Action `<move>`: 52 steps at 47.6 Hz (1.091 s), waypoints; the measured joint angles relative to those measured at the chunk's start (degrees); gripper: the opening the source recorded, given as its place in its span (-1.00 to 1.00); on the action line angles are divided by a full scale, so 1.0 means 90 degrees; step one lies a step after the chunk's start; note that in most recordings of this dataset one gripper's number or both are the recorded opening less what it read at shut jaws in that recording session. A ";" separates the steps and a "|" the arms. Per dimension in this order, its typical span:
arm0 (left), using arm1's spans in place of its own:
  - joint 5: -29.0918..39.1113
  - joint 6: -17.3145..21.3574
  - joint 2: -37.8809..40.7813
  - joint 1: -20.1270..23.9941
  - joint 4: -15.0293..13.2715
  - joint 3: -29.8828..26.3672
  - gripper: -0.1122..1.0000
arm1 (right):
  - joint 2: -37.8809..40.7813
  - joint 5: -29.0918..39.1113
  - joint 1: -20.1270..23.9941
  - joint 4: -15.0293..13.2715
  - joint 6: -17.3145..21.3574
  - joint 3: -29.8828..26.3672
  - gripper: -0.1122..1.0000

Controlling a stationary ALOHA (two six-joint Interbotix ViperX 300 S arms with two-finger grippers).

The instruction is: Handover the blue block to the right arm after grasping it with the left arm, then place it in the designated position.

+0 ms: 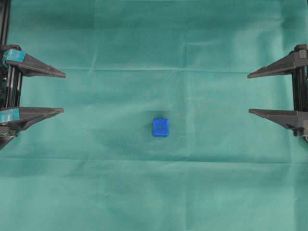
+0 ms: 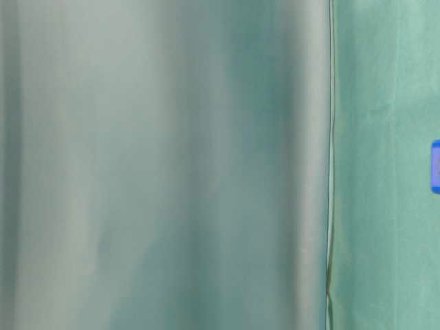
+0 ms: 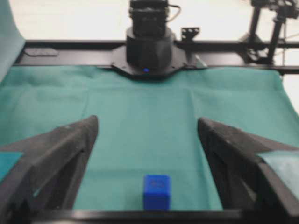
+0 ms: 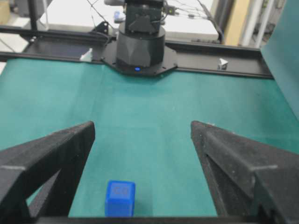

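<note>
Blue block (image 1: 160, 127) sits alone on the green cloth (image 1: 154, 192) between the two pincers, well apart from both — ahead of each one's spread fingertips. Left gripper (image 1: 63, 92), teal-taped, gapes wide and empty; right gripper (image 1: 249, 94), all black, likewise.

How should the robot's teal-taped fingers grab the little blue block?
Grip the blue block by two opposite flat side faces, probably from above. It sits flat and alone on the green cloth, narrower than the open left gripper.
</note>
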 measured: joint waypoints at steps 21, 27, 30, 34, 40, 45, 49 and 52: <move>-0.0283 -0.0010 0.0049 0.0000 0.0000 -0.0098 1.00 | 0.0010 0.0000 0.0000 0.0000 0.0000 0.0000 0.90; -0.0352 -0.0010 0.0371 0.0000 0.0000 -0.0244 1.00 | 0.0010 0.0000 0.0000 -0.0010 0.0000 0.0000 0.90; -0.0371 0.0000 0.0654 0.0010 0.0000 -0.0381 1.00 | 0.0010 0.0000 -0.0010 -0.0010 0.0000 0.0000 0.90; -0.0381 0.0000 0.1074 0.0010 0.0000 -0.0664 1.00 | 0.0010 0.0000 -0.0010 -0.0010 0.0000 0.0000 0.90; -0.0391 -0.0010 0.1729 0.0000 0.0000 -0.1143 1.00 | 0.0020 0.0000 -0.0010 -0.0010 0.0000 0.0000 0.90; -0.0410 0.0000 0.2197 0.0010 0.0000 -0.1494 1.00 | 0.0020 0.0000 -0.0010 -0.0010 -0.0010 0.0000 0.90; -0.0439 0.0000 0.2588 0.0010 0.0000 -0.1826 1.00 | 0.0020 0.0000 -0.0010 -0.0029 -0.0020 0.0000 0.90; -0.0449 0.0000 0.2852 0.0010 0.0000 -0.2051 1.00 | 0.0020 0.0000 -0.0010 -0.0029 -0.0020 0.0000 0.90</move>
